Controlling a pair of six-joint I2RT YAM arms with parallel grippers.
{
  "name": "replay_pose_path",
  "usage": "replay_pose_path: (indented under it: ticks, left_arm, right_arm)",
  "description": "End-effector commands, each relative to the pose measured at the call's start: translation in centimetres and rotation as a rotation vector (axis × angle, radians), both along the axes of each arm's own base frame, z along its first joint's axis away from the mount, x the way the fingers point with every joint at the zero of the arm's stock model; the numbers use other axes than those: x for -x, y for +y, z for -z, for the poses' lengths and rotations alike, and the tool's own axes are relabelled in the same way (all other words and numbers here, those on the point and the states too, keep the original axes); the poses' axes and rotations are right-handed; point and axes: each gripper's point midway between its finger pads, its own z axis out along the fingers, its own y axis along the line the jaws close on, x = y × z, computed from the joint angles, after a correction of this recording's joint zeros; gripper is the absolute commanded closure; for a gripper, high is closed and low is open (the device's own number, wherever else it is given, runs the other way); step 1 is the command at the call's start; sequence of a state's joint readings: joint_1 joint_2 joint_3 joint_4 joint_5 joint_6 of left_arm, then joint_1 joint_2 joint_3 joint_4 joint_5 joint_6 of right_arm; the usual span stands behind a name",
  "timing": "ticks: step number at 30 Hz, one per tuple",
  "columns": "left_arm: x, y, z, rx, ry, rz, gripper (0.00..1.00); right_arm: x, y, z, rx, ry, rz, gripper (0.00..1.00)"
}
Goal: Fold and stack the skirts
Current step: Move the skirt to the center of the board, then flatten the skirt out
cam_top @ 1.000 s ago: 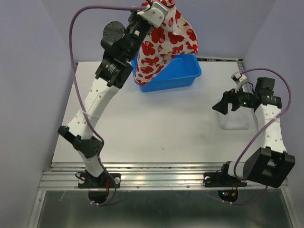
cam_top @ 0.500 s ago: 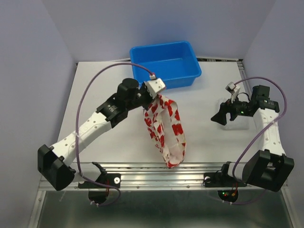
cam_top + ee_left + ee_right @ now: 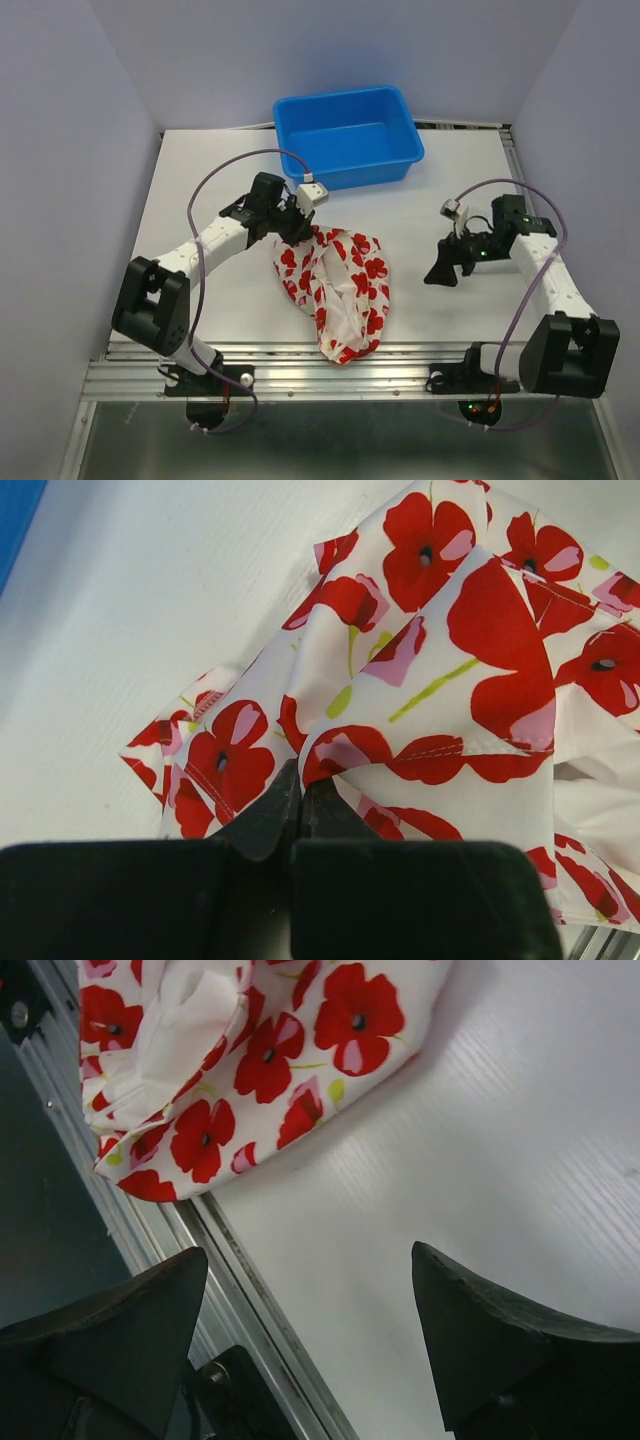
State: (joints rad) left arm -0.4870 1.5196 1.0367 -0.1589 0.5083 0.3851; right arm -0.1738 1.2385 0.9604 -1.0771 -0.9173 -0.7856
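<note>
The white skirt with red flowers (image 3: 340, 285) lies crumpled on the table in front of the arms, reaching to the near edge. It also shows in the left wrist view (image 3: 440, 650) and the right wrist view (image 3: 250, 1050). My left gripper (image 3: 296, 226) is shut on the skirt's upper left corner, a little above the table (image 3: 300, 785). My right gripper (image 3: 443, 272) is open and empty, hovering to the right of the skirt (image 3: 310, 1260). The plain white skirt is partly in view under my right arm.
A blue plastic tub (image 3: 348, 135) stands at the back middle of the white table (image 3: 200, 180); it looks empty. A metal rail (image 3: 300, 365) runs along the near edge. Purple walls close in on both sides.
My left arm has lowered the flowered skirt from hanging in the air to lying on the table. My right gripper has moved left and nearer, towards the skirt.
</note>
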Motion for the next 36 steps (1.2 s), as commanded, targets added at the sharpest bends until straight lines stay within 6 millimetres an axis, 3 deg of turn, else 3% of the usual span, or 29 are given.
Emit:
replay_pose_path:
  ticks: [1,5,10,12,14,16,17,22,27,30,36]
  left_arm:
    - [-1.1,-0.2,-3.7,0.074,-0.076,0.027,1.0]
    - [-1.4,2.0,-3.0,0.032,-0.084,-0.033,0.97]
    - [-0.8,3.2,-2.0,0.015,-0.023,-0.042,0.76]
    - [-0.9,4.1,-2.7,0.026,-0.025,-0.051,0.68]
    - [0.4,4.9,-4.6,0.04,-0.036,-0.045,0.61]
    - [1.3,5.3,-5.2,0.042,-0.028,-0.051,0.6]
    - [1.9,5.3,-5.4,0.054,-0.005,-0.068,0.54]
    - [5.9,6.2,-5.3,0.112,0.102,-0.162,0.53]
    - [5.9,7.4,-6.3,0.105,0.081,-0.245,0.48]
    - [6.6,7.0,-6.2,0.083,0.159,-0.195,0.47]
    - [8.5,6.9,-4.0,-0.039,0.196,0.028,0.46]
  right_arm:
    - [0.7,4.7,-0.2,-0.003,0.02,-0.078,0.13]
    - [0.2,8.3,-0.2,-0.006,0.004,-0.141,0.12]
    - [0.7,11.9,1.7,0.038,0.01,-0.231,0.11]
    - [0.8,12.4,2.3,0.048,0.035,-0.236,0.11]
    - [1.2,13.1,2.5,0.024,0.103,-0.219,0.12]
    - [1.5,13.7,2.6,0.005,0.137,-0.221,0.12]
    - [1.5,14.0,2.4,-0.012,0.156,-0.215,0.12]
    - [2.1,16.4,2.5,-0.054,0.234,-0.208,0.13]
    - [3.2,17.8,3.9,-0.014,0.26,-0.206,0.15]
    - [3.7,17.8,4.9,0.036,0.262,-0.205,0.16]
    - [3.9,17.4,6.9,0.086,0.285,-0.188,0.24]
